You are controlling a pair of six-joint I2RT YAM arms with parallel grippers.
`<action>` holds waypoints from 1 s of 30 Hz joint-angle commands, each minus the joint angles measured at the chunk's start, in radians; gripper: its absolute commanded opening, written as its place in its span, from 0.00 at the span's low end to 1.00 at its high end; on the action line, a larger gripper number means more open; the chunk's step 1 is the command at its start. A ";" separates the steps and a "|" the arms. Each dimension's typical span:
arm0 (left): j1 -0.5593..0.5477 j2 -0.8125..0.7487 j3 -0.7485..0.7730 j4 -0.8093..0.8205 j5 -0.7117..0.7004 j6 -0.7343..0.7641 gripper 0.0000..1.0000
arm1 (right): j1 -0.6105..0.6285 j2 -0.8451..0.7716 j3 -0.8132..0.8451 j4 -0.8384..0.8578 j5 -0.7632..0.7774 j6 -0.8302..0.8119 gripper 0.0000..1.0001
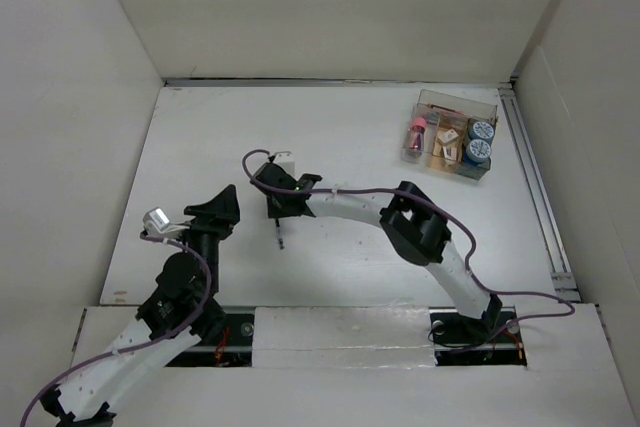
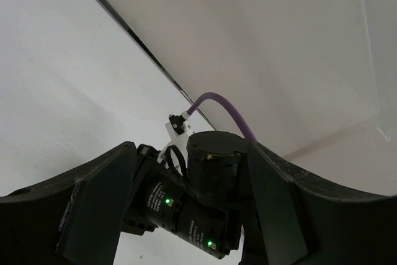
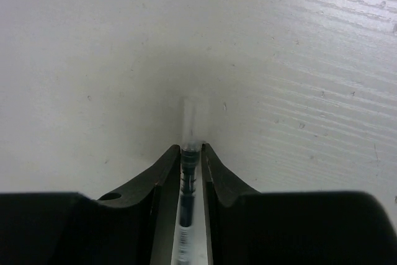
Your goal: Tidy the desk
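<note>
The desk [image 1: 350,137] is a wide white tabletop between white wall panels. My right gripper [image 1: 280,209] hangs over its left-middle, shut on a thin pen [image 1: 281,235] that points down toward the surface. In the right wrist view the pen [image 3: 188,175], with a clear barrel and dark ink core, is pinched between the fingertips [image 3: 169,159] of my right gripper [image 3: 189,150], and its clear end sticks out just above the desk [image 3: 298,60]. My left gripper [image 1: 222,205] is open and empty to the left of the right gripper. In the left wrist view my left gripper [image 2: 192,150] frames the right arm's wrist.
A clear compartmented tray [image 1: 455,107] stands at the back right, holding a pink bottle [image 1: 414,134], two blue-capped items [image 1: 481,131] and small tan pieces [image 1: 447,143]. A metal rail [image 1: 535,187] runs along the desk's right edge.
</note>
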 commanded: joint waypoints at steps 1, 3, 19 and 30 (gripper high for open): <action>0.002 -0.036 0.014 0.019 -0.032 -0.006 0.69 | 0.011 0.029 0.008 -0.040 0.049 -0.008 0.26; 0.002 -0.039 0.011 0.025 -0.020 -0.003 0.69 | 0.000 0.019 -0.009 -0.030 0.065 -0.031 0.19; 0.002 0.119 -0.004 0.181 0.105 0.072 0.69 | -0.358 -0.270 -0.295 0.202 -0.148 -0.006 0.00; 0.002 0.565 0.165 0.208 0.337 0.160 0.68 | -0.953 -0.429 -0.391 0.630 -0.012 0.477 0.00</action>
